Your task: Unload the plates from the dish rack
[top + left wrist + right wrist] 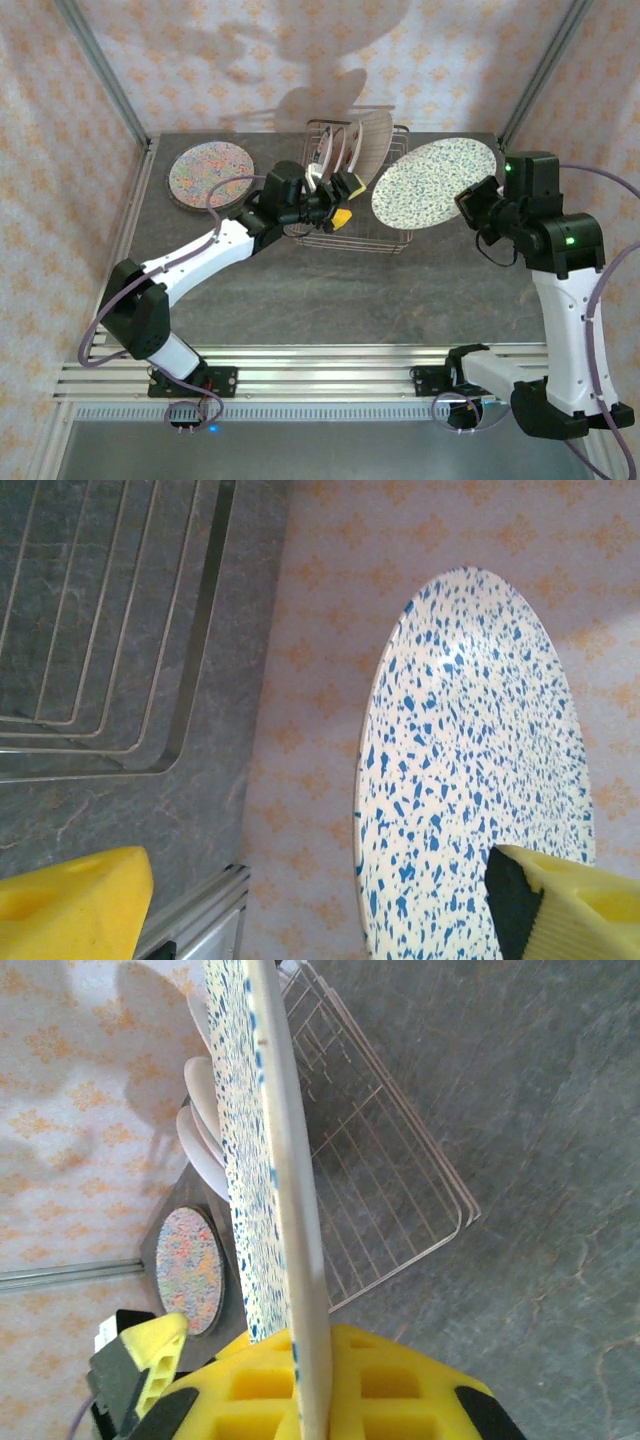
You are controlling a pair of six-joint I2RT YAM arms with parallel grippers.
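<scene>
My right claw (305,1385) clamps the speckled plate (432,183), clear at the rack's (350,243) 3 o'clock; next I pass it to my left claw. Left claw (340,200) gapes, empty.

Table (330,290): one, rectangular, dark grey top with pale stone-like veining and a matt finish. A thin metal strip runs along its left edge.

Directly on it:
1. Rack (385,245): silver wire, rectangular, standing at the far centre with its base wires flat on the top. Its near rim runs roughly parallel to the table's near edge.
2. Plate (210,173): round, with a multicoloured speckle of pink, orange and blue. It lies flat and face up in the far left corner, left of the rack and apart from it.

Along the near edge: ribbed aluminium rails (330,365), running the full width.
</scene>
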